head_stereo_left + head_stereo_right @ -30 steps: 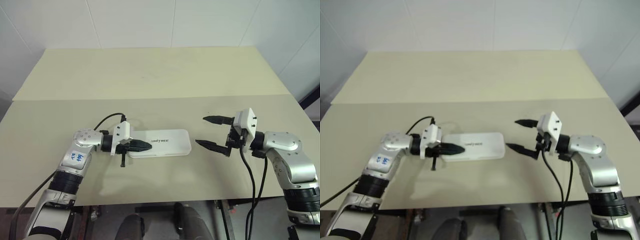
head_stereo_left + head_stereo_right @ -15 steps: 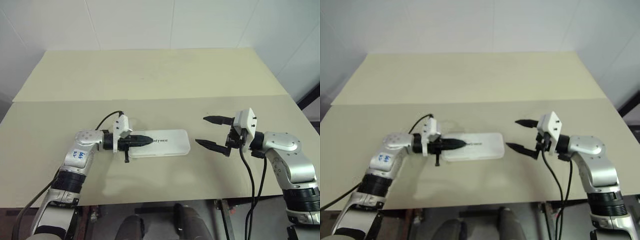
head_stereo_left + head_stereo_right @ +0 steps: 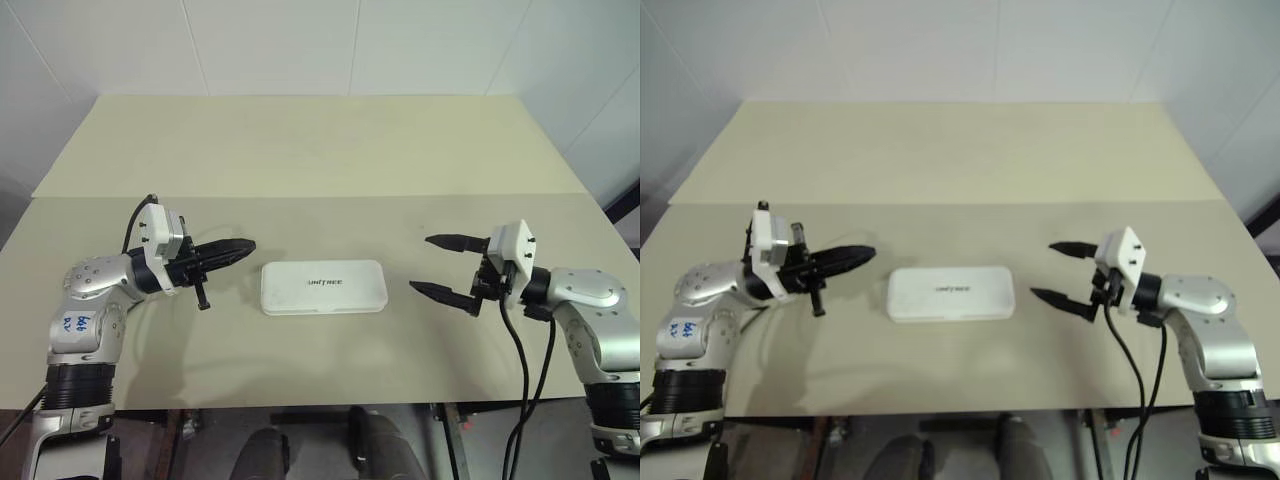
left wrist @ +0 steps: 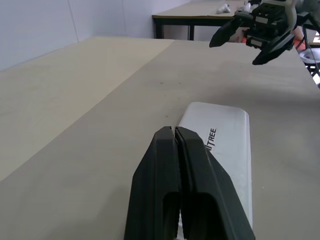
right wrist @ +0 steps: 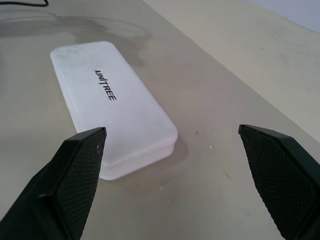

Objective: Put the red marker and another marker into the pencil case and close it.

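Left eye view: the case point(image 3: 324, 287) lies shut on the table point(image 3: 320, 150), so anything inside is hidden. Its long axis runs 9 to 3 o'clock, lettering upright. At its 9 o'clock, apart from it, the left tool point(image 3: 243, 245) is clenched on nothing, pointing level toward 3. At its 3 o'clock the right tool point(image 3: 430, 265) is released, fingers spread, pointing toward 9.

Both arms: silver-grey rounded shells, black joint rings and ribbed black collars near the body. Left arm carries a white label with blue handwriting. White box-shaped camera housing on each wrist; black cables loop off both. Left end effector point(image 3: 225, 249) and right end effector point(image 3: 440, 267): tapered black fingers point(image 5: 70, 175), pads cross-hatched.
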{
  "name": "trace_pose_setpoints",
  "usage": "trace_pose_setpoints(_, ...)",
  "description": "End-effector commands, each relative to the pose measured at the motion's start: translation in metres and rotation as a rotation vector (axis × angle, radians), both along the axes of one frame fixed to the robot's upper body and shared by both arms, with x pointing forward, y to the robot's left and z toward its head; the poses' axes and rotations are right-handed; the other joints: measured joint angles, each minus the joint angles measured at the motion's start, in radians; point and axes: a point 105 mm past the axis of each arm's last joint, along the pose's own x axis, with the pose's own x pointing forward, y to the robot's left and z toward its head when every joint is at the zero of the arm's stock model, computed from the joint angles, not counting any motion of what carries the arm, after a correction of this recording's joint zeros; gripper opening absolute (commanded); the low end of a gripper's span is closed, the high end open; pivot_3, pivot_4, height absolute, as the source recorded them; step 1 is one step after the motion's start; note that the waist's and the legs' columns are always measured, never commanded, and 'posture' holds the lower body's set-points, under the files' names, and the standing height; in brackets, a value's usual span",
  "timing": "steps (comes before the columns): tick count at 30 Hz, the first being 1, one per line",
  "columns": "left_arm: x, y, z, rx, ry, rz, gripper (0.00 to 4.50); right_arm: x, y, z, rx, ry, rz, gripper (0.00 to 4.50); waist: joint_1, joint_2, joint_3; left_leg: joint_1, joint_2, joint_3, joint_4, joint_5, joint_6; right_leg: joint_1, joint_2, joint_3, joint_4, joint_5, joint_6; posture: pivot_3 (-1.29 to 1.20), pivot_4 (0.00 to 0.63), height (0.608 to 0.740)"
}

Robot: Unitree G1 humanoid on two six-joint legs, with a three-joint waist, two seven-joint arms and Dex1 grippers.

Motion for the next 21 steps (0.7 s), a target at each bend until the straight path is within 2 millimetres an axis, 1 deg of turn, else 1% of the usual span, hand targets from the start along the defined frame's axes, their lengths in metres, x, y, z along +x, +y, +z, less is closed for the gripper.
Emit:
trace_pose_setpoints(1,-0.004,0.002,0.014,0.010,-0.049,0.011,1.28,-0.006,-0.008,0.013,0.006,-0.057,-0.006,4.50,0.000,0.000,0.000,0.000,0.000,0.000,0.000,0.000,0.000,0.000,0.000,0.000,0.000,0.000,0.000,0.00,0.150,0.740)
trace_pose_setpoints(3,-0.006,0.000,0.012,0.004,-0.031,-0.005,1.93,-0.008,-0.006,0.012,0.009,-0.057,-0.006,4.50,0.000,0.000,0.000,0.000,0.000,0.001,0.000,0.000,0.000,0.000,0.000,0.000,-0.001,0.000,0.000,0.00,0.150,0.740)
trace_pose_setpoints(4,-0.007,-0.001,0.011,0.000,-0.020,-0.013,2.39,-0.009,-0.006,0.012,0.010,-0.059,-0.007,4.50,-0.001,0.000,0.000,0.000,0.000,0.002,0.000,0.000,0.000,0.000,0.000,0.000,-0.003,0.000,0.000,0.00,0.150,0.740)
trace_pose_setpoints(6,-0.007,-0.002,0.010,0.008,-0.020,-0.018,3.02,-0.010,-0.005,0.012,0.009,-0.061,-0.007,4.50,-0.001,0.000,0.000,0.001,0.000,0.002,0.000,0.000,0.000,0.000,0.000,0.000,-0.003,0.000,0.000,0.00,0.150,0.740)
trace_pose_setpoints(10,-0.008,-0.005,0.009,0.008,-0.010,-0.041,4.48,-0.011,-0.006,0.015,0.005,-0.069,-0.006,4.50,-0.008,0.000,0.000,0.001,0.000,0.002,0.000,0.000,0.000,0.000,0.001,0.000,-0.002,0.000,0.000,0.00,0.150,0.740)
trace_pose_setpoints(18,-0.012,-0.010,0.004,0.036,0.014,-0.071,4.48,-0.012,-0.013,0.017,-0.006,-0.063,-0.015,4.50,-0.010,0.000,0.000,0.000,0.000,0.002,0.000,0.000,0.000,0.000,0.001,0.000,-0.003,0.000,0.000,0.00,0.150,0.740)
trace_pose_setpoints(21,-0.013,-0.006,0.003,0.052,-0.002,-0.054,4.48,-0.010,-0.011,0.017,-0.003,-0.063,-0.019,4.50,-0.011,0.000,0.000,0.000,0.000,0.002,0.000,0.000,0.000,0.000,0.001,0.000,-0.003,0.000,0.000,0.00,0.150,0.740)
